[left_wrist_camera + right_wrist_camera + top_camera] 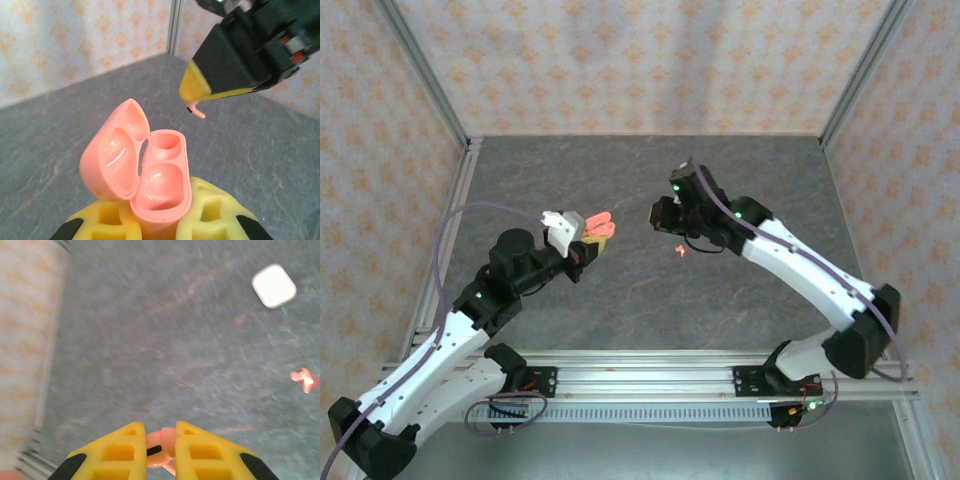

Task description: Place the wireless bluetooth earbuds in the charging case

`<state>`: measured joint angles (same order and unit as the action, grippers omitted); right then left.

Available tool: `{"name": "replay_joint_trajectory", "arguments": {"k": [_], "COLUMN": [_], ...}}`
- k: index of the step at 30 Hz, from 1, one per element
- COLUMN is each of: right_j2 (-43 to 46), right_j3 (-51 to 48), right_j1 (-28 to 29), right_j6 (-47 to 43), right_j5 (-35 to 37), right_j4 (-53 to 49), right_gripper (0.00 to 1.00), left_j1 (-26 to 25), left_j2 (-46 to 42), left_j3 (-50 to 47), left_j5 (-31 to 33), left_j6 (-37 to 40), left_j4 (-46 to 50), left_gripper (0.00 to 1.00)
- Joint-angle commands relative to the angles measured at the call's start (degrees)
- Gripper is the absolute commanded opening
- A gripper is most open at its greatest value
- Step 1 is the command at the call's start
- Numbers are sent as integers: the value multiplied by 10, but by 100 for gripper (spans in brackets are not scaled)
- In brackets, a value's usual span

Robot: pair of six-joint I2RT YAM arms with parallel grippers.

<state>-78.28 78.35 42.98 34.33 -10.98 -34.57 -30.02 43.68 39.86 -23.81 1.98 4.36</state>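
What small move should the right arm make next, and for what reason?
Probably ease the right gripper down toward the open coral case, which the left gripper holds, until its coral earbud is over a socket. Both sockets look empty, and the earbud hangs above and to one side of them.

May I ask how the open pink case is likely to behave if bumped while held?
The case looks smooth and glossy, so it may slip in the left gripper. Its open lid, joined along one edge, would probably swing if bumped.
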Motion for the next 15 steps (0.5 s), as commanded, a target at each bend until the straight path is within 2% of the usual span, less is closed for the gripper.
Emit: {"name": "replay_joint_trajectory", "arguments": {"k": [1,8,15], "right_j2": [45,78,74], "right_j3": [-29,-29,-52], "right_j1": [9,40,69], "right_j6": [68,100,114], "right_j5": [34,39,3], "right_j4": [121,204,320], "right_gripper": [16,16,16], "left_j1": [-3,-3,-3], "left_j2": [25,83,108], "left_j3": [36,61,75], "left_j5": [-17,-14,-23], "left_j6": [10,5,-7], "left_j4": [-65,-126,-151], "left_gripper": [0,0,0]}}
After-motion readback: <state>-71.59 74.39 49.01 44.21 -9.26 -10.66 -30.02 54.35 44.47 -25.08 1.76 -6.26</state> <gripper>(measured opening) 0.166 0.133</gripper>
